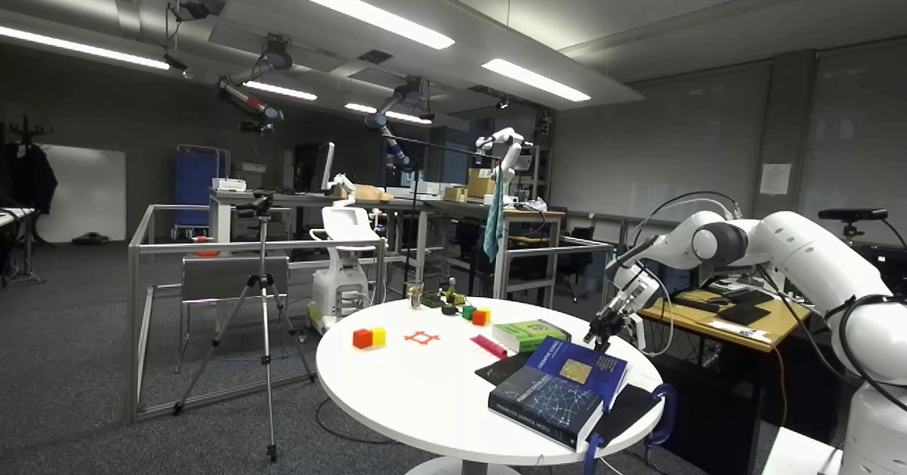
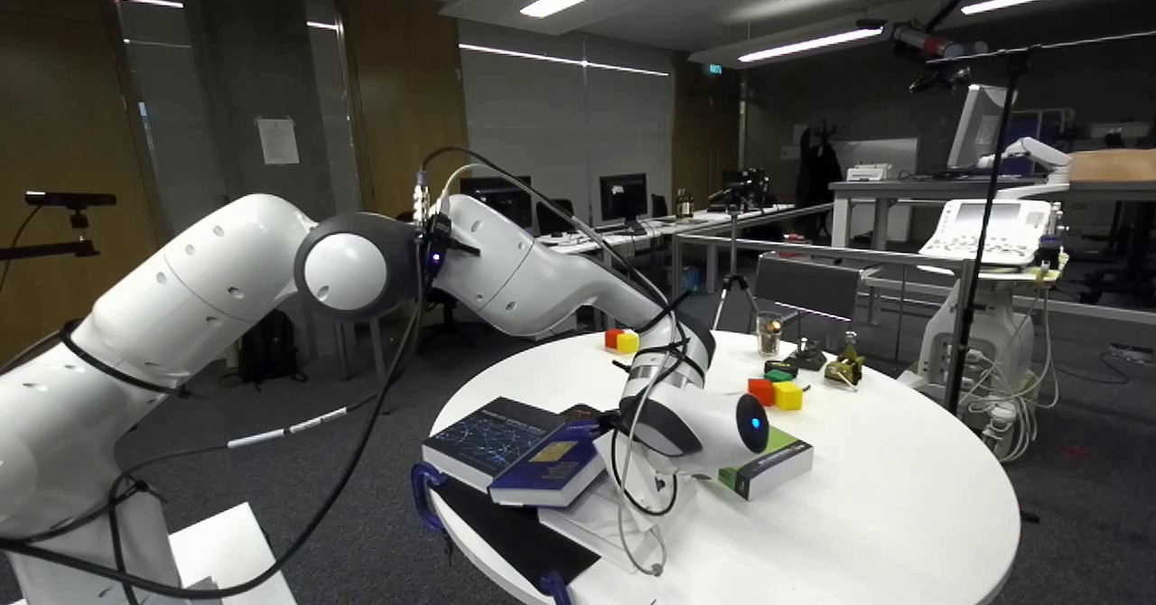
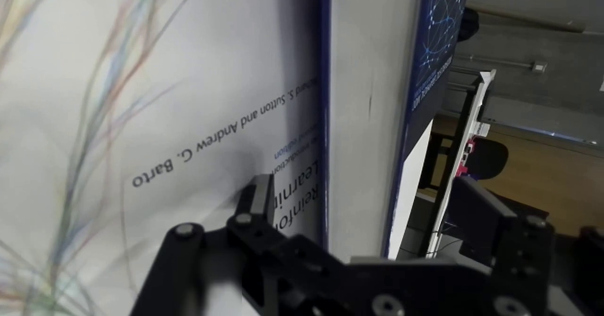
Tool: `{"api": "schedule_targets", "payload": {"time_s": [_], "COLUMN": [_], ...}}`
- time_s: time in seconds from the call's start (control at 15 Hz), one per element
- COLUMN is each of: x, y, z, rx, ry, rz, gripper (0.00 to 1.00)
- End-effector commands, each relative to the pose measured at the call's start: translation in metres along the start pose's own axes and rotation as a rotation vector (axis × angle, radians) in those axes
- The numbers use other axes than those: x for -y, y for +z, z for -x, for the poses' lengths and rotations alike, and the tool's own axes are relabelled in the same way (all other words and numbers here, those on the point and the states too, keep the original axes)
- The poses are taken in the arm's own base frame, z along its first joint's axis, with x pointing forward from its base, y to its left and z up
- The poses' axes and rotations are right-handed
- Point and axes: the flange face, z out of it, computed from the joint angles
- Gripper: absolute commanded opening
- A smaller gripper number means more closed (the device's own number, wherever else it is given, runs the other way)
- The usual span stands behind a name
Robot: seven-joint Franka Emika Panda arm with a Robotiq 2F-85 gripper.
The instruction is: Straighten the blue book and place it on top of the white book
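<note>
Probably the blue book (image 1: 577,371) is heavy and stiff, its cover slick; best pinched across its thickness, midway along the page edge. It looks deep blue, with a yellow patch and pale lettering. It lies askew between the dark book (image 2: 495,438) and the white book (image 3: 188,94), near the edge of the table (image 1: 404,404), by the clamps (image 1: 670,410). The gripper (image 3: 363,186) stands spread wide astride its pages, gripping nothing.
</note>
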Motion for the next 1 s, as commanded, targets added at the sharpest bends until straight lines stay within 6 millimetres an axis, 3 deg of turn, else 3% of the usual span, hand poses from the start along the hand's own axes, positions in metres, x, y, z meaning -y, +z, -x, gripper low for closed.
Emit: {"api": "schedule_targets", "payload": {"time_s": [0.0,0.93], "x": [0.002,0.002], "y": [0.002,0.024], "z": [-0.009,-0.007], "rx": [-0.024,0.028], "ry": [-0.017,-0.012], "rz": [-0.016,-0.020], "gripper": [1.00,1.00]}}
